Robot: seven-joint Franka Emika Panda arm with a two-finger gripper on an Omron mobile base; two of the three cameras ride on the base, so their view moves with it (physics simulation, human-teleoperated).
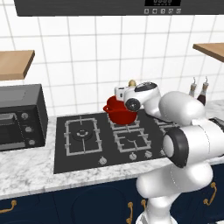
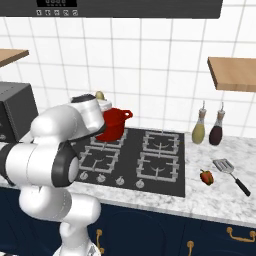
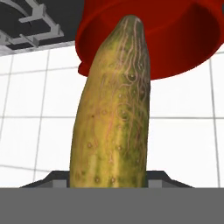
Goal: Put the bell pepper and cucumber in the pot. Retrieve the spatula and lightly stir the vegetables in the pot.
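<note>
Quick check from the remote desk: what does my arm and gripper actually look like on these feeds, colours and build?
The arm is built of glossy white, rounded, bulbous segments with dark grey to black rings at the joints. No cables or markings show on it. The wrist ends in a white hand housing with a dark round cap. The gripper shows as small dark grey finger tips at the bottom of the hand view.

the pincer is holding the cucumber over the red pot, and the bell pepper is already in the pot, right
Not quite. The pincer does hold the cucumber by the red pot, but the bell pepper is not in it. The right base view shows it lying on the counter right of the stove, beside the spatula.
</note>
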